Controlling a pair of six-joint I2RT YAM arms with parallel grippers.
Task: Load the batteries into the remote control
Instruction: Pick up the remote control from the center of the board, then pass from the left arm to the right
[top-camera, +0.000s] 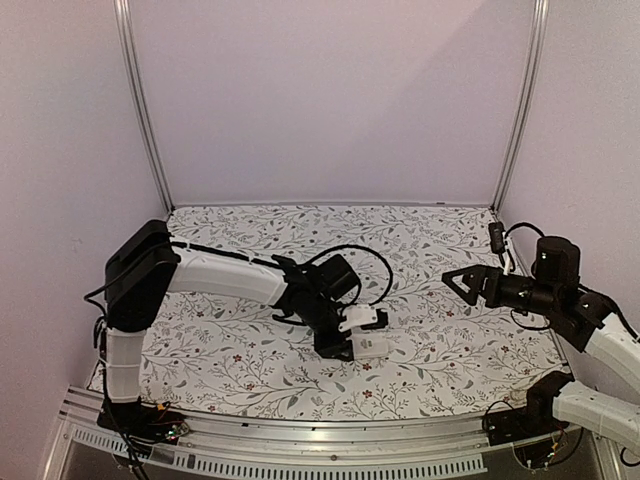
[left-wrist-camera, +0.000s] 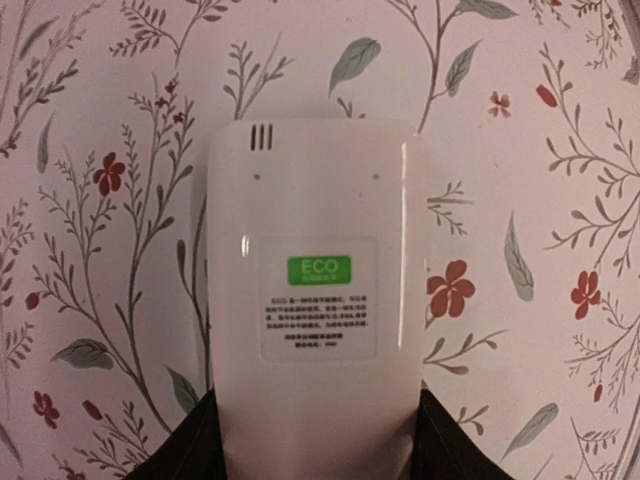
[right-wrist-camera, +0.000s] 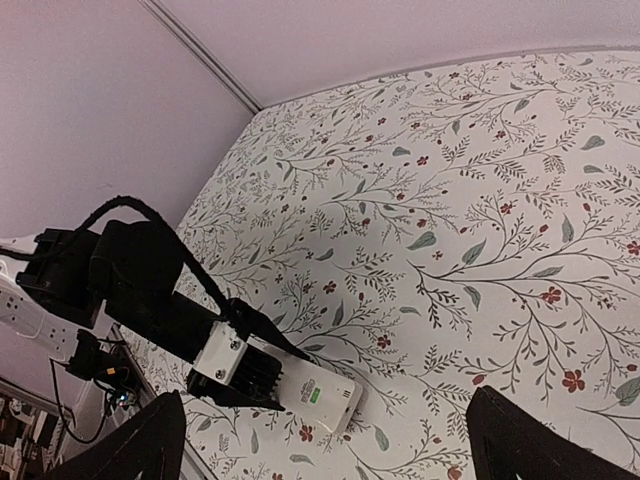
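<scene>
The remote control (left-wrist-camera: 315, 300) is a white handset lying back-up, with a green ECO label and small black print. My left gripper (left-wrist-camera: 315, 445) is shut on its near end, with a black finger (left-wrist-camera: 180, 455) on each side. In the top view the left gripper (top-camera: 348, 338) holds the remote (top-camera: 372, 346) low at the table's middle front; I cannot tell whether it touches the cloth. The right wrist view shows the remote (right-wrist-camera: 320, 392) too. My right gripper (top-camera: 465, 280) is open and empty, raised at the right. The batteries are out of view.
A floral cloth (top-camera: 250, 360) covers the table. White walls with aluminium posts (top-camera: 140, 110) close in the back and sides. A metal rail (top-camera: 300, 440) runs along the near edge. A black cable (top-camera: 370, 262) loops over the left wrist.
</scene>
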